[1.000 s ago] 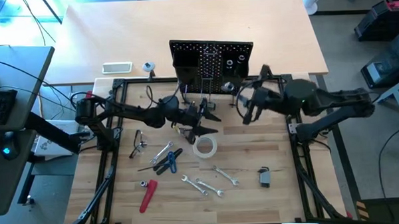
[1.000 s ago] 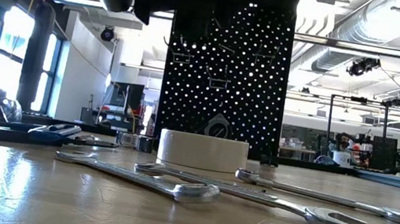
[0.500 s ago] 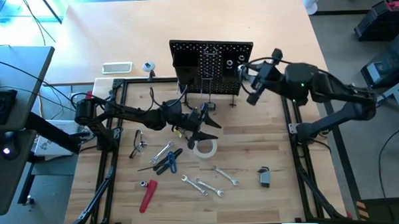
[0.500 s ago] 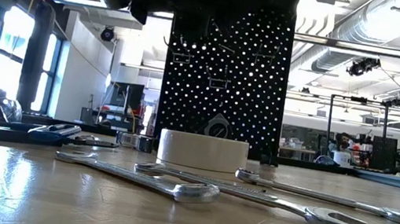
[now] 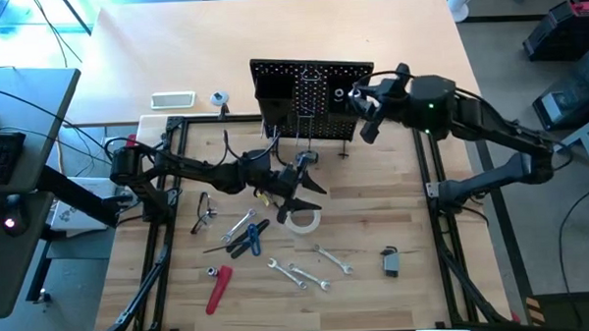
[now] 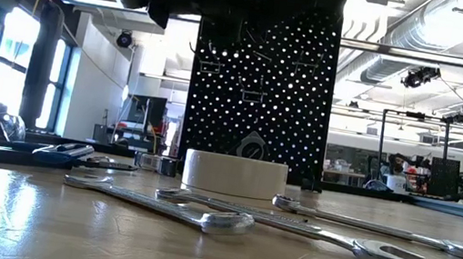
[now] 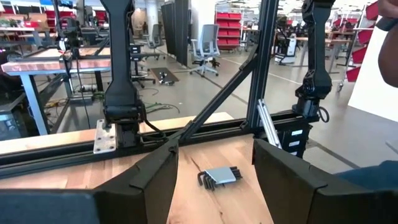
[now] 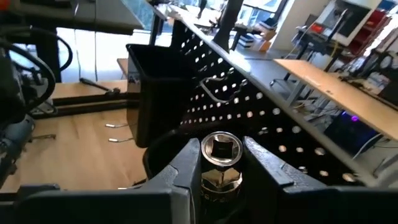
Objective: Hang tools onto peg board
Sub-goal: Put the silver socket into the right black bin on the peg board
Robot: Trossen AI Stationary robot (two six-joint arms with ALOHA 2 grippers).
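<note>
From the overhead camera I started at the lower left of the frame, where the red-handled tool [image 5: 216, 288] lay on the wooden table [image 5: 375, 222], with the blue-handled pliers [image 5: 246, 239] just above it and the safety glasses [image 5: 202, 210] further up and left. Near mid-frame my left gripper [image 5: 297, 190] hung just over the white tape roll [image 5: 301, 220]; its wrist camera showed the fingers [image 7: 155, 177] spread wide with nothing between them, looking across at a set of hex keys [image 7: 217, 176] on the boards. Over the last second that arm had crept only slightly toward the roll, so I judged it was waiting, not yet gripping. Right of the roll, along the bottom, lay the wrenches [image 5: 306, 273] and then the hex keys. The big change was on the right: my right gripper [image 5: 364, 106] had swung up from beside the table's edge to the right side of the peg board [image 5: 311, 76], which stood upright at top centre. Its wrist camera showed the fingers [image 8: 183, 171] pinched narrow on a chrome socket [image 8: 217, 163], held right against the perforated panel near a wire hook [image 8: 214, 87]. I took that to mean the socket was about to be placed, with most tools left to hang.
</note>
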